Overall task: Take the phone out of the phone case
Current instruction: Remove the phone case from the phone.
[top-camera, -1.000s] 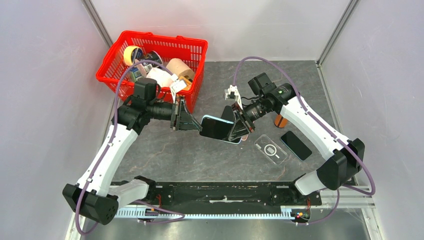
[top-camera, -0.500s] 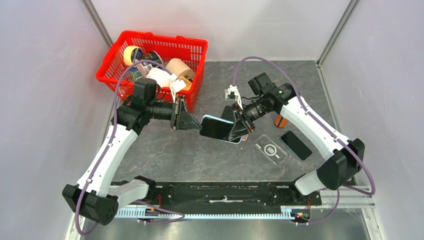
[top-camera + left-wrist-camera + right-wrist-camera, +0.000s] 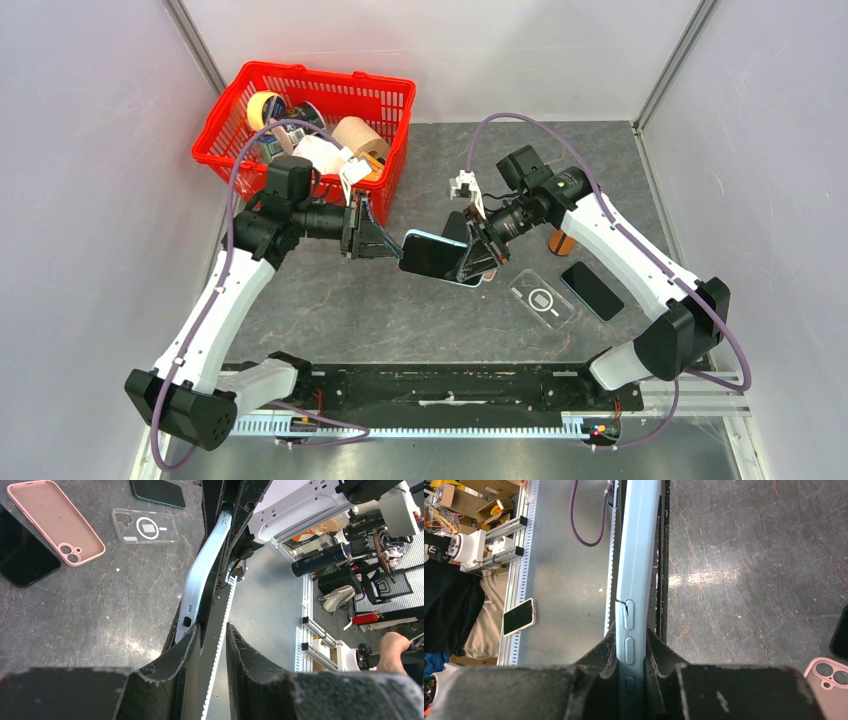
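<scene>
A phone in a light-blue case (image 3: 438,257) is held in the air between both arms over the middle of the table, its dark screen facing up. My right gripper (image 3: 478,256) is shut on its right end; in the right wrist view both fingers press the case's side with the buttons (image 3: 629,630). My left gripper (image 3: 385,244) is at the left end. In the left wrist view the case edge (image 3: 202,570) curves and passes behind the left fingertip (image 3: 187,647), while the jaws stand a little apart with the rail showing through the gap.
A clear case with a white ring (image 3: 541,298), a black phone (image 3: 592,290) and an orange object (image 3: 561,243) lie right of the grippers. A pink case (image 3: 55,520) and another black phone (image 3: 22,555) lie under the held phone. A red basket (image 3: 232,112) of items stands back left.
</scene>
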### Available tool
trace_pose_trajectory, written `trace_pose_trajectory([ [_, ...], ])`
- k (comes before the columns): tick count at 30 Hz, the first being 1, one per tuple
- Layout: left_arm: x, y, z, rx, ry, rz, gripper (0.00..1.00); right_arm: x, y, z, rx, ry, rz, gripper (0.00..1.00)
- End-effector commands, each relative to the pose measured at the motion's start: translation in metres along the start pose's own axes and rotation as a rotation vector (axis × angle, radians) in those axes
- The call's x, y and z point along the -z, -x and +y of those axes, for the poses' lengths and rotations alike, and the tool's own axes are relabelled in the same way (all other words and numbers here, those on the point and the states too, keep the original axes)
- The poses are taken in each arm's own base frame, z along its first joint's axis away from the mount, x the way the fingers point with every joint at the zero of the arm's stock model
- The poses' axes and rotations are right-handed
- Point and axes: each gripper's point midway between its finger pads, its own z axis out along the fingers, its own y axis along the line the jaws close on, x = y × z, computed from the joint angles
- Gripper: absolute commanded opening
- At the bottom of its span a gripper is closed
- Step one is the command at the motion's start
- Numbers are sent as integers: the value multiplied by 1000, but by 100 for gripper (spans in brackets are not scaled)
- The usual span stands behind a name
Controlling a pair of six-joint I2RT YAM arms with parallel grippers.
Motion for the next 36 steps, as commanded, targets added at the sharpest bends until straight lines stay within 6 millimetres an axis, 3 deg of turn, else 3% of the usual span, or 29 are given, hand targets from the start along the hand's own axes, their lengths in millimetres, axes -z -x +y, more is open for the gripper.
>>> trace_pose_trajectory([
  [1, 1, 1, 1, -48, 3, -11, 31, 6, 18, 16, 91, 30, -62, 0],
  [19, -9, -7, 15, -31, -15, -10, 32, 6, 24, 23, 103, 66, -87, 0],
  [31, -44, 3, 28, -49, -43, -29, 35, 6, 28, 30, 117, 107, -111, 0],
  [36, -63, 0, 22, -60, -97, -1, 32, 5, 24, 22, 114, 67, -99, 0],
])
